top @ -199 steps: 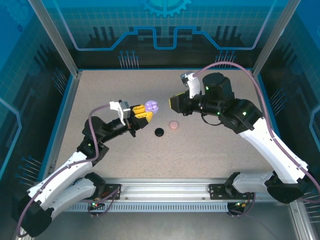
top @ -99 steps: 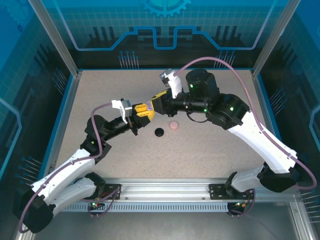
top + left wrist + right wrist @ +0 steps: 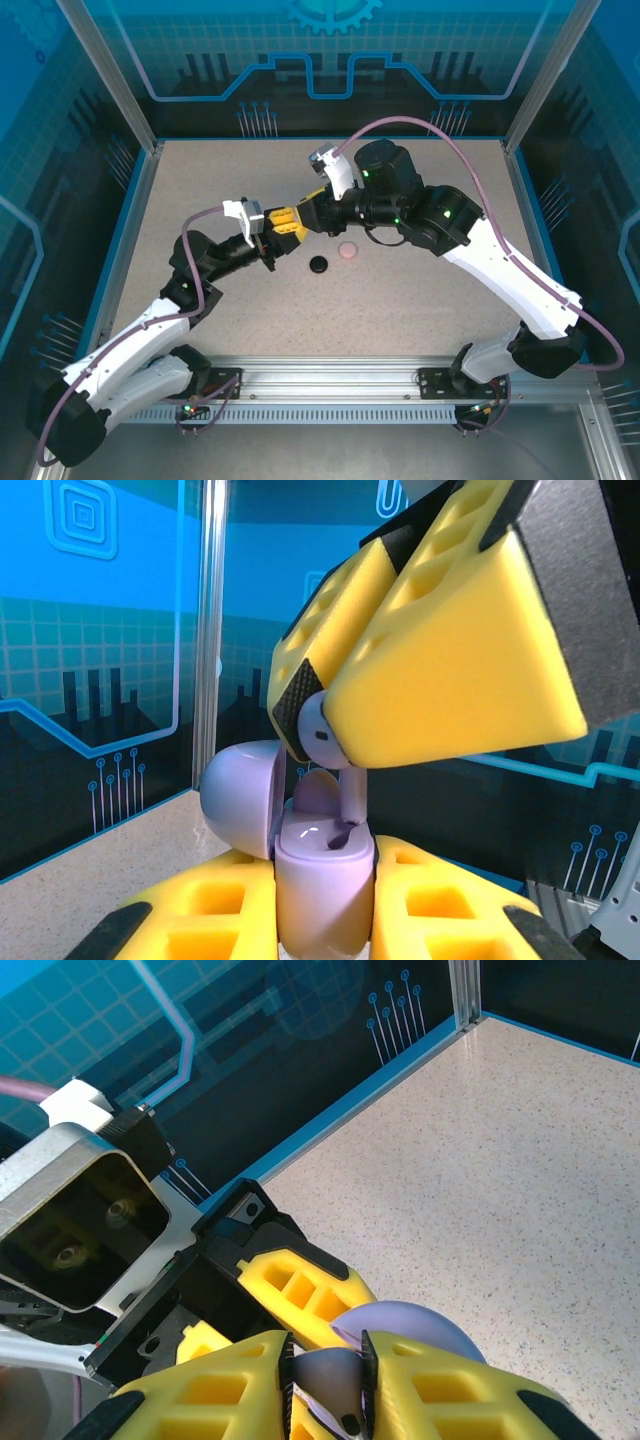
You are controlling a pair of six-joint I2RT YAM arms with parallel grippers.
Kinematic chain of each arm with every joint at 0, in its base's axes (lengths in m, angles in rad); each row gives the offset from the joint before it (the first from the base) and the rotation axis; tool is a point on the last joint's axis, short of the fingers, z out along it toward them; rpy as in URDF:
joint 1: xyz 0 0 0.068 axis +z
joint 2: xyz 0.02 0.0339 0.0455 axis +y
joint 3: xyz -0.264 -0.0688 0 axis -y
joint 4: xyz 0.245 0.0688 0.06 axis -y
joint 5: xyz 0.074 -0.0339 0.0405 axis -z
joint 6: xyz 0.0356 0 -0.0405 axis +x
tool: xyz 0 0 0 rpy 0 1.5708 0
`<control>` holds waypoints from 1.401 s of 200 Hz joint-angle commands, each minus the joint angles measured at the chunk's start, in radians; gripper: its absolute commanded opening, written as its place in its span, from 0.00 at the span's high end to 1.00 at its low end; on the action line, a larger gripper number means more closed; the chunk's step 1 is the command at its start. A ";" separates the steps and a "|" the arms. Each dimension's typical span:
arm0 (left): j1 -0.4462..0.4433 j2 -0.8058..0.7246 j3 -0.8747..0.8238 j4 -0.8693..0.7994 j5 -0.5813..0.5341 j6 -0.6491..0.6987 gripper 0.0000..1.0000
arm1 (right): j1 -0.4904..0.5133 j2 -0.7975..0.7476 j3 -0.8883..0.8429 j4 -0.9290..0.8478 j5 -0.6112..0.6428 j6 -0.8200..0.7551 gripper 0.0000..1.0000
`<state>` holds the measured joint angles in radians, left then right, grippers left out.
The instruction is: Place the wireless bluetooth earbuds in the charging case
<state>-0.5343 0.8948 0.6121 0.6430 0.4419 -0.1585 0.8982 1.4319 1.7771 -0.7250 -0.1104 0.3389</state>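
Note:
In the left wrist view my left gripper (image 3: 322, 905) is shut on a lavender charging case (image 3: 322, 880), held upright with its lid (image 3: 240, 795) swung open to the left. My right gripper (image 3: 315, 718) comes in from above, shut on a lavender earbud (image 3: 322, 732). The stem's tip touches the case's right slot. The right wrist view shows the same earbud (image 3: 335, 1380) pinched between the right gripper (image 3: 328, 1380) pads, with the lid (image 3: 410, 1325) just beyond. In the top view the left gripper (image 3: 283, 222) and right gripper (image 3: 312, 210) meet above the table's middle.
A black round case (image 3: 318, 264) and a pale pink round case (image 3: 347, 250) lie on the speckled table (image 3: 420, 300) just in front of the two grippers. Blue walls and metal posts ring the table.
My right arm has swung left and brought its gripper up against the left gripper. The lavender case, plain in the top view a second ago, is now covered by the right gripper.

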 commanded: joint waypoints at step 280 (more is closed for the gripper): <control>-0.009 -0.023 -0.031 0.064 -0.058 -0.030 1.00 | 0.031 -0.002 -0.044 0.086 0.064 0.000 0.74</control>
<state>-0.5350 0.8879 0.5861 0.6643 0.3965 -0.1852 0.9119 1.4319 1.7332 -0.6708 -0.0593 0.3393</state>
